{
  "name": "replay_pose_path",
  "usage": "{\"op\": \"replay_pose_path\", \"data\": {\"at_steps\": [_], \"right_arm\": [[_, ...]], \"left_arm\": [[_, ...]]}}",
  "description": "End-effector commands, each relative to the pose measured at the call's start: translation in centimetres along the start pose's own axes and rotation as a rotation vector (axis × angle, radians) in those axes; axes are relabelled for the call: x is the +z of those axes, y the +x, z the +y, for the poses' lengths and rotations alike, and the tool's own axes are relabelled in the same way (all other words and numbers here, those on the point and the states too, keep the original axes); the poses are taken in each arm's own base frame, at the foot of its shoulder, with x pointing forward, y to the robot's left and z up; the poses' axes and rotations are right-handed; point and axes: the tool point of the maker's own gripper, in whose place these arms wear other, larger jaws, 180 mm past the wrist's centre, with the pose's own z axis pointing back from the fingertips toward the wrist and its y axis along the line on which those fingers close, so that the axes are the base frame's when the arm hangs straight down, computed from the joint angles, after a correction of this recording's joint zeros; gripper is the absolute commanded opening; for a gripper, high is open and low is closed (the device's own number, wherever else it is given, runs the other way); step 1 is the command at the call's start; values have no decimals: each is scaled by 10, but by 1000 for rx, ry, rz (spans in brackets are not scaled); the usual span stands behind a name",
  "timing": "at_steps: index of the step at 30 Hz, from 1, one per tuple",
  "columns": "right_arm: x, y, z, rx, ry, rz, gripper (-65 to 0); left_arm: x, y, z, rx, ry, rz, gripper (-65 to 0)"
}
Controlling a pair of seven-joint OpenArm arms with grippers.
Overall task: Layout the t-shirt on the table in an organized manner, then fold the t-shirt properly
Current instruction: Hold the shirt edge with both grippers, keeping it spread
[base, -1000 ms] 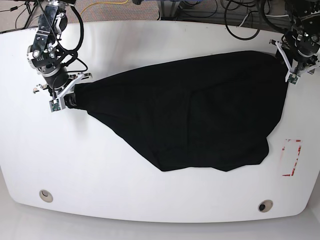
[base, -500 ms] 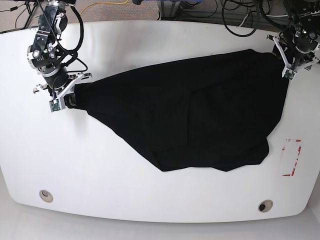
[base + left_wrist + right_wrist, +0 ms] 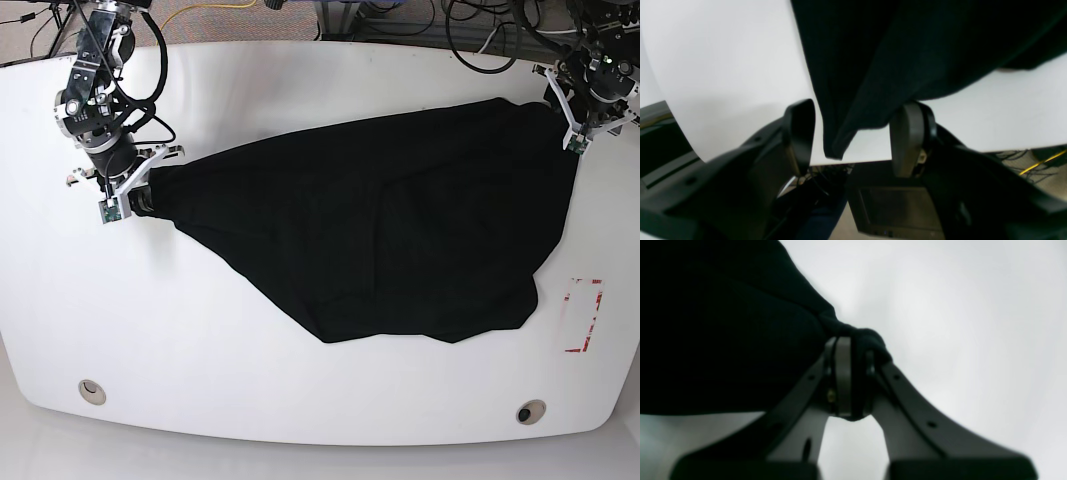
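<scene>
My right tool (image 3: 853, 380) is clamped on a bunched corner of the black t-shirt (image 3: 400, 230), spread across the white table (image 3: 200, 330); my left tool (image 3: 853, 136) stands apart at the far edge.

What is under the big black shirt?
The white table is under the shirt. The cloth hides that part of the table, so anything else beneath cannot be seen.

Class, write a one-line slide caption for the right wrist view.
Right gripper shut on a bunched corner of the black t-shirt, above the white table.
</scene>
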Motion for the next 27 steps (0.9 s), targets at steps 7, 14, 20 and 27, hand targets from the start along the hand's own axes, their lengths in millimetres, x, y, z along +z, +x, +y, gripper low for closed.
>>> {"op": "replay_pose_path", "data": {"at_steps": [7, 14, 20, 27], "right_arm": [[4, 17, -5, 11, -8, -56, -650], [4, 17, -5, 11, -8, -56, -650], [4, 17, -5, 11, -8, -56, -650], [3, 17, -4, 12, -5, -56, -650]], "left_arm": [[-3, -9, 4, 3, 1, 26, -313], [-4, -10, 3, 4, -4, 28, -313], [-10, -20, 1, 19, -19, 57, -313], [-6, -27, 8, -8, -13, 75, -317]]}}
